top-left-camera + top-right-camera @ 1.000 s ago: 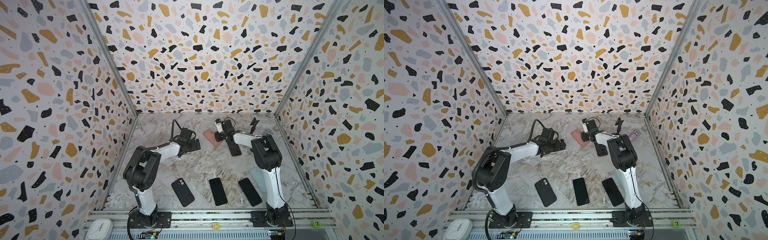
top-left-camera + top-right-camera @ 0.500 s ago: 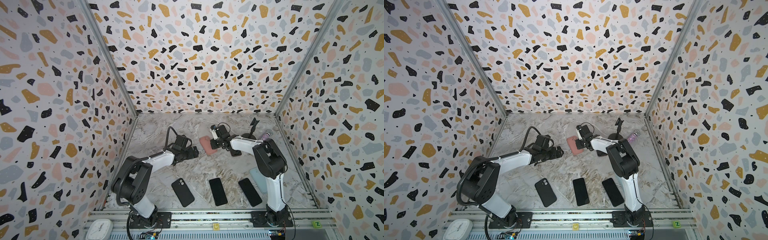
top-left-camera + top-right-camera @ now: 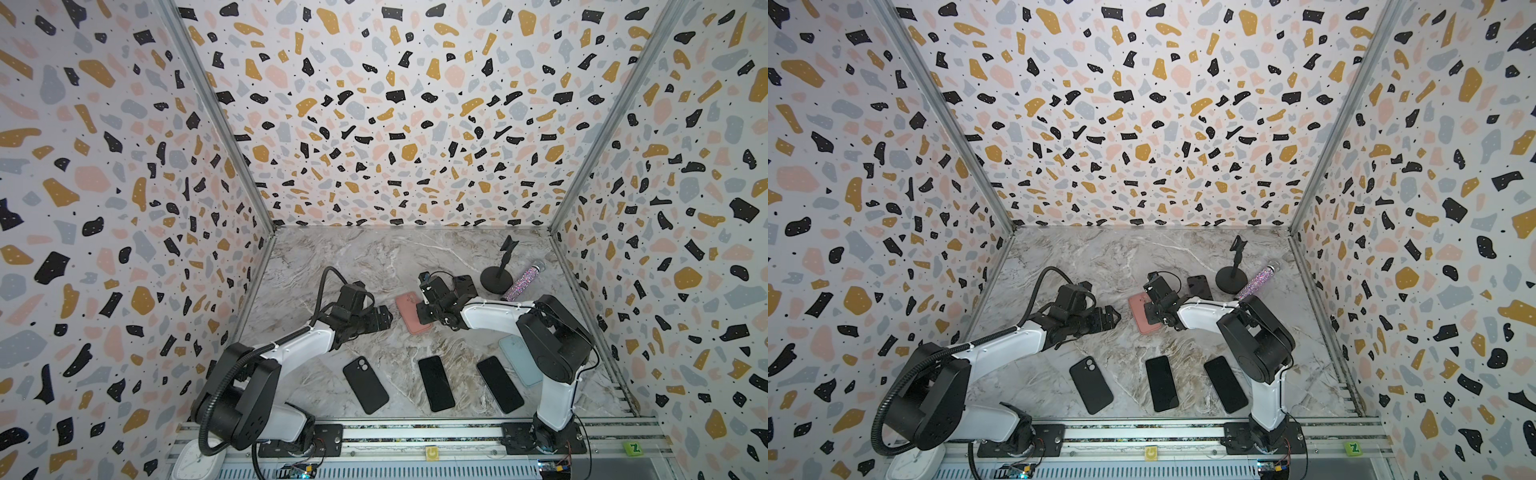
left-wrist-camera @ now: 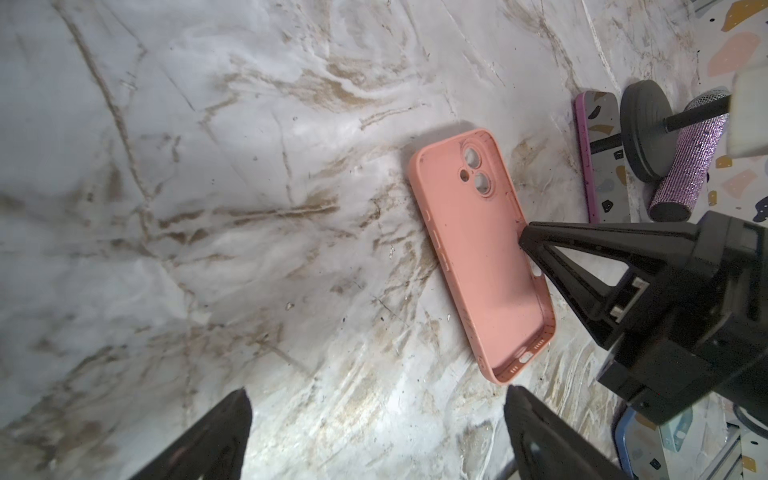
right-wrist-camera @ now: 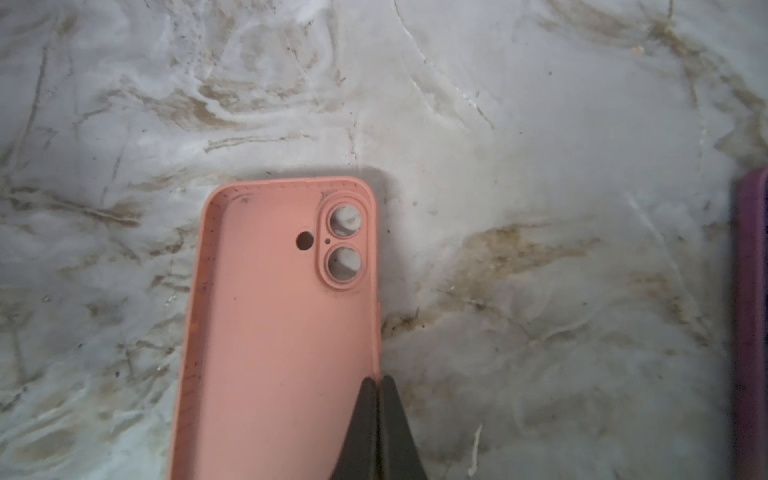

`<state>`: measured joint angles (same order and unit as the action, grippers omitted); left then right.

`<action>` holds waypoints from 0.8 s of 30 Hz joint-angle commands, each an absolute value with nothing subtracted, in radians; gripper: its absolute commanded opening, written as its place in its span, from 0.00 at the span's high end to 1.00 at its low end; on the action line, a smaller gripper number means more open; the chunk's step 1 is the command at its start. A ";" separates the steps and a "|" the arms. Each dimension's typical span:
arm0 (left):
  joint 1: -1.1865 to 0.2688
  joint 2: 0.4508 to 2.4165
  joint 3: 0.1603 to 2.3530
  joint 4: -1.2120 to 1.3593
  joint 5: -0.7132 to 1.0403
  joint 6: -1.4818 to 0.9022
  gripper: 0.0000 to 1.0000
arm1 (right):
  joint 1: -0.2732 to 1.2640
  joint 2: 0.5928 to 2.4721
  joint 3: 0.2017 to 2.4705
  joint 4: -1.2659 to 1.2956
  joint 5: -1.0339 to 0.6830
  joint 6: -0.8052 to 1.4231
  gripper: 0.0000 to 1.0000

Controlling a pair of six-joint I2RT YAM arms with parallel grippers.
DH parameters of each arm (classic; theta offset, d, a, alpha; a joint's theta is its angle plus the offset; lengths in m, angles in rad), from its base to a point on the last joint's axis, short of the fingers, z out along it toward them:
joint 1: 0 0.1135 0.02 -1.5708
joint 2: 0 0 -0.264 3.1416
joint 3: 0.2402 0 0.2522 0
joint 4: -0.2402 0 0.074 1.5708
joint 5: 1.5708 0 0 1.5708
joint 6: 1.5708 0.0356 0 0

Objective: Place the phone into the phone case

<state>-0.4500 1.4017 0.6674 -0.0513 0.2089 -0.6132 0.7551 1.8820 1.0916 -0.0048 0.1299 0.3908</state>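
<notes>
Since the marble surface (image 3: 374, 257) is the biggest thing going, start there: both arms reach in from the front toward its middle. On the left, the left arm (image 3: 299, 345) comes in, and the left fingers (image 3: 384, 320) are spread wide with nothing in them, hanging just left of the case (image 3: 409, 316) without touching it. Opposite it the right arm (image 3: 490, 316) bends across, and the right fingers (image 5: 378, 399) are pinched fully together on the case's long side wall, around the middle of the edge nearest that arm. Next size down, three black phones (image 3: 435, 383) lie in a row near the front, well apart from the case; the leftmost is back up with its lenses showing, the other two screen up. That pink case lies open side up on the surface between the two sets of fingers, no phone in it yet. A blue case (image 3: 517, 357) sits partly behind the right arm. Back right there's a purple phone (image 3: 1198, 286) just beside a black stand (image 3: 496, 278), with a glittery tube (image 3: 521, 282) lying just beside the stand's base
</notes>
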 commanded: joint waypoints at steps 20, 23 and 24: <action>-0.484 1.446 0.808 -0.075 0.256 -0.581 0.03 | 0.593 1.587 0.974 -0.163 0.150 0.283 0.48; -0.494 1.479 0.846 -0.078 0.257 -0.579 0.03 | 0.516 1.571 0.943 -0.163 0.144 0.259 0.44; -0.496 1.489 0.857 -0.080 0.258 -0.580 0.03 | 0.495 1.576 0.936 -0.157 0.141 0.254 0.44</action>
